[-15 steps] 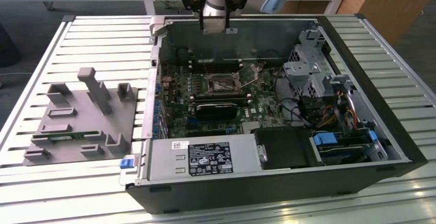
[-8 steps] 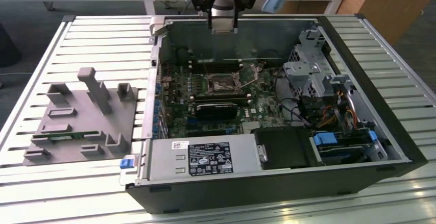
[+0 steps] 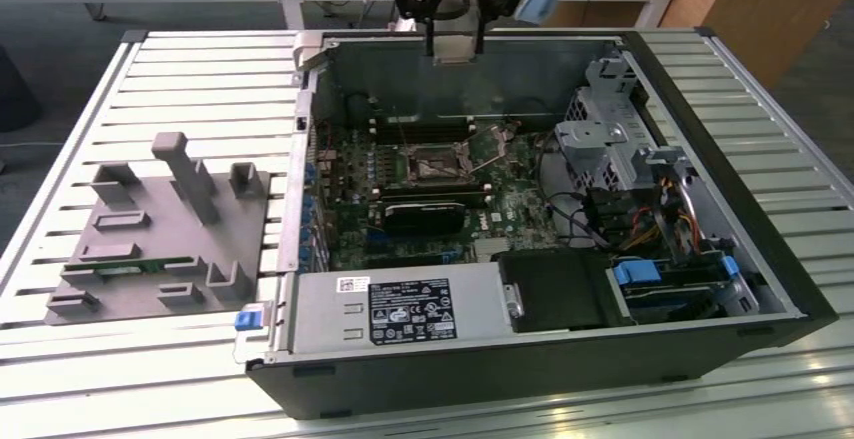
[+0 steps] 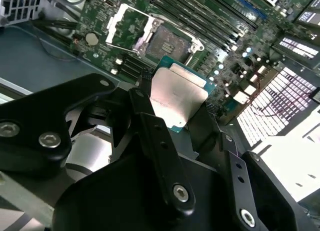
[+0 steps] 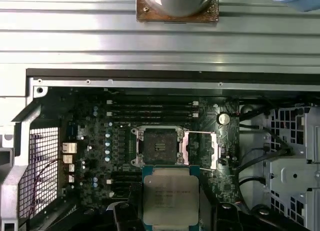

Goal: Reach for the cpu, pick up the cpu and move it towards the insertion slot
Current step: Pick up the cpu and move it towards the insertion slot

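The cpu, a flat square chip with a silvery top and a green rim, hangs high over the back wall of the open computer case, and my gripper is shut on it. In the second wrist view the cpu sits between two black fingers, above the board. The insertion slot is a dark square socket in a shiny metal frame on the green board, well below the chip. In the first wrist view the cpu shows just beside the open insertion slot, whose frame lid is swung aside.
The computer case lies open on a slatted metal table. A grey fixture stands at the exterior view's left. Inside the case are a black block, a power supply and a drive cage with cables.
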Robot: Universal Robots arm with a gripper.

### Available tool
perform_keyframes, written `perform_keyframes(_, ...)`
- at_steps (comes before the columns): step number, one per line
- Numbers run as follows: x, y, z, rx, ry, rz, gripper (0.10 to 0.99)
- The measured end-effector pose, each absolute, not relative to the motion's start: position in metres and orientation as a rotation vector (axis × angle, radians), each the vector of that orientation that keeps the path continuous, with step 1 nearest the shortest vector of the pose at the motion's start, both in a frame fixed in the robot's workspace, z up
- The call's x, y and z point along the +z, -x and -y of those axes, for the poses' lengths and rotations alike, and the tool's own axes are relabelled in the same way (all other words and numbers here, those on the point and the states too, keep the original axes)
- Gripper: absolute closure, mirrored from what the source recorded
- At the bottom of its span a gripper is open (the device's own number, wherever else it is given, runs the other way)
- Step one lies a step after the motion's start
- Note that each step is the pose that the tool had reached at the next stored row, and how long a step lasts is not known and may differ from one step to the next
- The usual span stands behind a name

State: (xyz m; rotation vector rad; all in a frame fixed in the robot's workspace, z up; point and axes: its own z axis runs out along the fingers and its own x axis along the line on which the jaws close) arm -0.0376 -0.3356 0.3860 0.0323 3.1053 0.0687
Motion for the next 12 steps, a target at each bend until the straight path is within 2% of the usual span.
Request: perform_keyframes(12, 0.3859, 0.0268, 0.3352, 0.069, -0.036, -3.100, 0.545)
